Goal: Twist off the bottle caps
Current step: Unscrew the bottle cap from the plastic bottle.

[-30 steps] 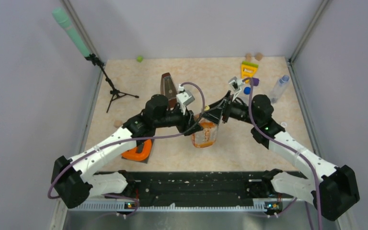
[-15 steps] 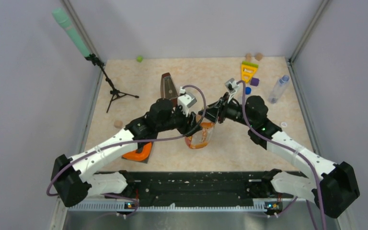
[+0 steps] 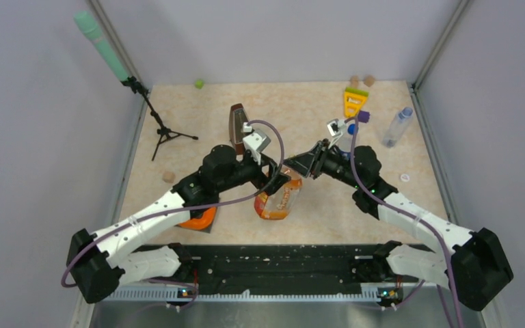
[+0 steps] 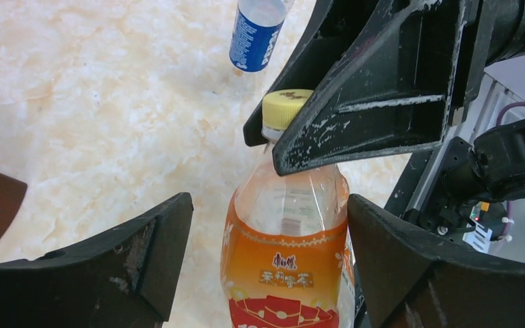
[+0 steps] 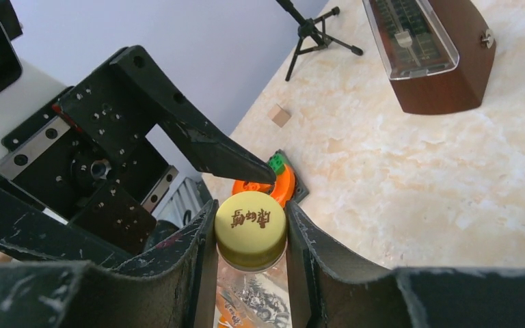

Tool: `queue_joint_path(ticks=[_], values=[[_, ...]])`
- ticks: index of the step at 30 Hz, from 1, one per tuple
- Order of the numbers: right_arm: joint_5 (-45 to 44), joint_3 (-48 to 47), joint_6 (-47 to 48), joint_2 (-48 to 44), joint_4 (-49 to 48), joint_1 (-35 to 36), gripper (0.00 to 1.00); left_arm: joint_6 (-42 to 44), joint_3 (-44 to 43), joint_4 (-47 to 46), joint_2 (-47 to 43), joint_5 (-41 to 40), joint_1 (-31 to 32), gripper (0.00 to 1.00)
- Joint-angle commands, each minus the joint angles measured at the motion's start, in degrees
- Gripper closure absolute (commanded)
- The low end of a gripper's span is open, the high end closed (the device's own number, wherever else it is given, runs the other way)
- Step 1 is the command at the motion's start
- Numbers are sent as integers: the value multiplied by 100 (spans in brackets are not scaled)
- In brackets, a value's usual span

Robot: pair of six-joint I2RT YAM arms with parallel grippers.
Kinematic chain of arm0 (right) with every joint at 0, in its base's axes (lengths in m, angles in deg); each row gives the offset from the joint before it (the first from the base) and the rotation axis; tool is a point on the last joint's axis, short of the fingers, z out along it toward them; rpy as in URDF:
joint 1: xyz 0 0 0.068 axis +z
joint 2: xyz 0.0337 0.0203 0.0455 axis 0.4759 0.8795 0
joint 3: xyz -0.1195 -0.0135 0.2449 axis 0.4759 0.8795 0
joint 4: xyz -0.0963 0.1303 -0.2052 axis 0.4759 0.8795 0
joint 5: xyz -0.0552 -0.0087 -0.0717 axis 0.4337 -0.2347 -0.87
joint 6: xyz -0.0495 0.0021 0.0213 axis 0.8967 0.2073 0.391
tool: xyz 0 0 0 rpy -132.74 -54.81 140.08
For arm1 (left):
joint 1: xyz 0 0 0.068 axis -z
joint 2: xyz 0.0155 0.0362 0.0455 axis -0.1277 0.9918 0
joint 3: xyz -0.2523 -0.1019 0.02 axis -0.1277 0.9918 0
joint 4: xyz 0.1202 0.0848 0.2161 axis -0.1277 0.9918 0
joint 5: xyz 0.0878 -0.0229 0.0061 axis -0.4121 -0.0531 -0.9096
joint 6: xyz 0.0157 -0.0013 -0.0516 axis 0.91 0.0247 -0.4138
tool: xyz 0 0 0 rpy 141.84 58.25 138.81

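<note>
Orange-tinted and squat, the bottle [image 4: 287,266] is the fixed point here, and the grips on it have just swapped.

To the bottle's left and right flanks, the left gripper [image 4: 268,205] has sprung wide: a second ago it was clamped on the body, and now one finger stands clear of the plastic with floor showing between and the other is right up against it, holding nothing.

At the bottle's top, the yellow cap [image 5: 251,225] is still screwed on. The right gripper [image 5: 251,232], half open a second ago, has closed onto it and pinches it on both sides. The bottle also leans further towards the left arm than before.

My reading: only the cap grip steadies the bottle, so a twist now would probably spin the whole bottle. The left arm likely needs to retake the body first.

Writing: brown Chinese characters are printed across the cap's top, and gold ones sit on the bottle's orange-and-red label; I cannot read either with confidence. Beyond the bottle's cap lies the blue-label bottle [image 4: 253,34], its white lettering cut off and illegible.
</note>
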State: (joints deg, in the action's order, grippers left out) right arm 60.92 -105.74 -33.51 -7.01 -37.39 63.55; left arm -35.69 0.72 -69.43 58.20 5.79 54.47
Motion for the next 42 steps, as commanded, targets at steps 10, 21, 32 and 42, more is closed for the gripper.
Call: queue_joint_path(ticks=[10,21,32,42], values=[[-38,-129,-269,-213,-782,68,100,-232,-48,-302,202,885,-310,3],[-27,-179,-218,-204,-737,64,100,-128,-125,-304,312,1147,-316,57],[-477,-264,51,-391,22,57,50,73,-158,-175,162,879,-313,73],[-1048,-735,-64,-521,717,20,47,297,-223,-51,244,870,-310,91]])
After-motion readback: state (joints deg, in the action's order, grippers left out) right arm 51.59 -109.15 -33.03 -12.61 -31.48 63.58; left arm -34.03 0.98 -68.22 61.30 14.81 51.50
